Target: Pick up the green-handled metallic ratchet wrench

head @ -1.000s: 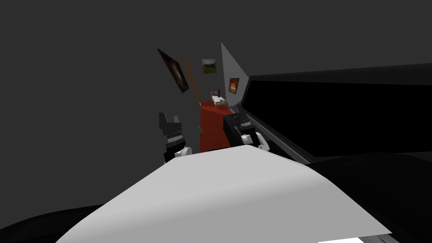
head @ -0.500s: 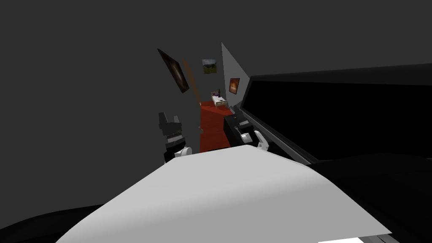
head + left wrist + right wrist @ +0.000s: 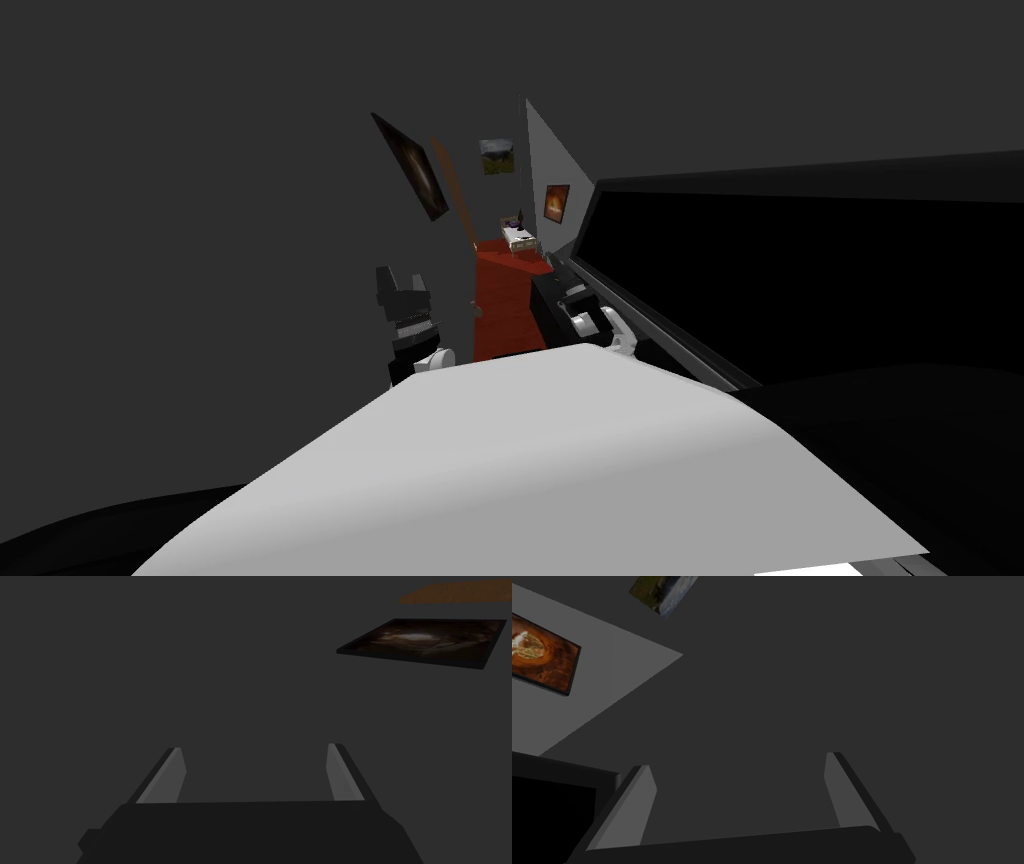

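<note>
Dark grey wall (image 3: 200, 200) takes the left and top of the head view. At right, a broad black area (image 3: 800, 280), edged by a dark frame (image 3: 800, 172). Between them a strip of red floor (image 3: 505, 300) runs away from me. Light grey wall (image 3: 545, 150) stands beyond the frame and carries an orange picture (image 3: 556, 202). A dark framed picture (image 3: 412, 165) hangs on the dark wall. Left gripper (image 3: 254, 747) is close to the dark wall, jaws well apart. Right gripper (image 3: 737, 760) is beside the dark frame, jaws also apart. Small white piece of furniture (image 3: 517, 238) sits at the floor's far end. Wrench: cannot tell where it lies.
</note>
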Available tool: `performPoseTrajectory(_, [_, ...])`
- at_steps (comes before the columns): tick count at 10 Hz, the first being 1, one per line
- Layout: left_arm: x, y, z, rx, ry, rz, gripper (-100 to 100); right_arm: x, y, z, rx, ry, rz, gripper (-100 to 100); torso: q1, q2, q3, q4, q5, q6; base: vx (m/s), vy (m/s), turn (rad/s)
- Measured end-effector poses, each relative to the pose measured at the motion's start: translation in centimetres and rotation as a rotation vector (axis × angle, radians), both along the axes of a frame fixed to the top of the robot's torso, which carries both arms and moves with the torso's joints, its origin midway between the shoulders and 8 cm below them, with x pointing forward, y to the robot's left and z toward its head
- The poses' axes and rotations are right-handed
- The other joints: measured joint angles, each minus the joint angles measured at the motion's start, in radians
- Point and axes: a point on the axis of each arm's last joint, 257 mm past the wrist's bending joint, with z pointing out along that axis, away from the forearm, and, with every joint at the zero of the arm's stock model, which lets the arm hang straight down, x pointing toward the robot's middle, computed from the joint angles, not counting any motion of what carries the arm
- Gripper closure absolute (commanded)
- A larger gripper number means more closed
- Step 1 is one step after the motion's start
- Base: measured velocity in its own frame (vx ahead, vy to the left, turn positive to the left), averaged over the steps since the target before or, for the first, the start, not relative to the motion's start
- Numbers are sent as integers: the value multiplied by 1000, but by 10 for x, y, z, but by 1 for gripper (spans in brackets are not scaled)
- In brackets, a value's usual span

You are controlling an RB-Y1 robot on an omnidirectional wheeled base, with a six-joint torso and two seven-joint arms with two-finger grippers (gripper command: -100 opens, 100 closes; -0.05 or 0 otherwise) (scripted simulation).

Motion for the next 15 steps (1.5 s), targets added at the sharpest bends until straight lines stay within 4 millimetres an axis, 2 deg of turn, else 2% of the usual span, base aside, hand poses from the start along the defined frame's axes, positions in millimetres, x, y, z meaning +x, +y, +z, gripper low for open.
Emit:
performPoseTrajectory(4, [0,0,0,0,0,0,0,14,-6,-28,-97,99,-40,-100,0,-1,-1,0,0,0,55,1,13])
performPoseTrajectory(5, [0,0,0,0,0,0,0,18,-10,-45,-126,138,-54,-100,0,-2,-1,0,0,0,55,-2,10])
performPoseTrajectory(10, [0,0,0,0,0,0,0,29,-23,-92,-255,282,-102,-100,0,-2,-1,0,0,0,61,-2,19])
performPoseTrajectory(12, [0,0,0,0,0,0,0,29,-31,-117,-310,354,-121,-100,0,-2,-1,0,0,0,68,2,19])
performPoseTrajectory(13, [0,0,0,0,0,0,0,29,-33,-137,-343,399,-131,-100,0,-2,-1,-1,0,0,65,-4,19])
performPoseTrajectory(15, [0,0,0,0,0,0,0,22,-42,-161,-401,474,-147,-100,-1,-3,-1,-1,0,0,76,-12,22])
